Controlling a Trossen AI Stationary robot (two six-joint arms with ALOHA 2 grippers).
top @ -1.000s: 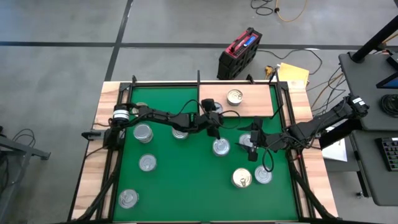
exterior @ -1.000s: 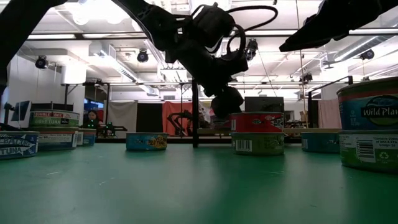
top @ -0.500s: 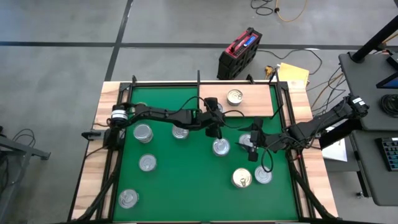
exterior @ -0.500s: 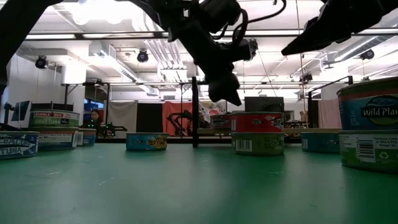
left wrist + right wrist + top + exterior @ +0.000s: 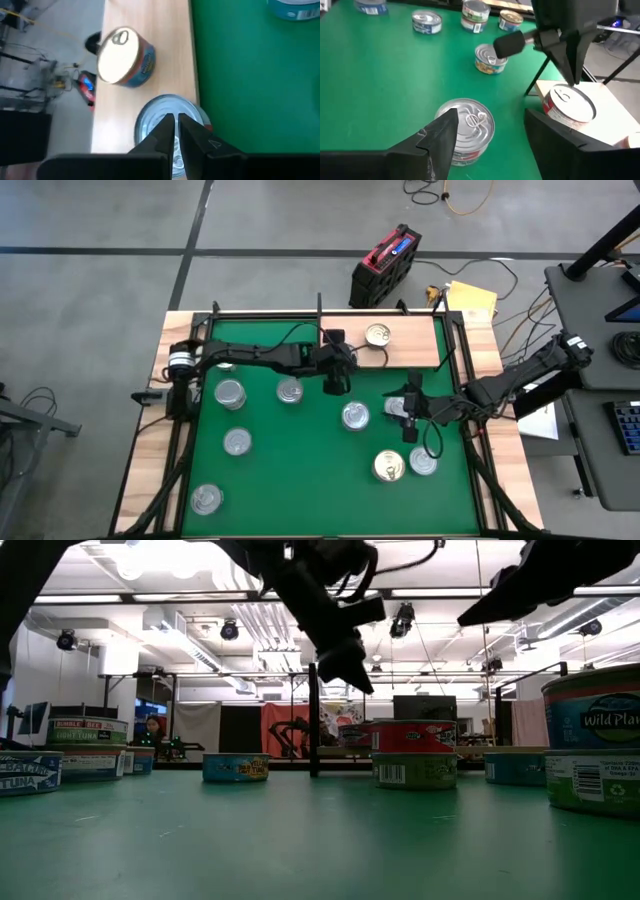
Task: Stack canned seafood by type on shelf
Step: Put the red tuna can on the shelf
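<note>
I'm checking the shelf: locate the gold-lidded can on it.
In the high view, the gold-lidded can sits mid-shelf at the table's far edge, right of the shut left gripper.

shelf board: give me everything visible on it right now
The shelf is a flat rectangular board of pale, bare-looking wood, lying at the far right of the green mat, by the table's back rail. Two tins stand on it: a gold-lidded can with bluish sides near the middle, and a silver-lidded, red-sided can close to the edge bordering the mat. The left gripper, shut, hangs just over that second can.
</note>
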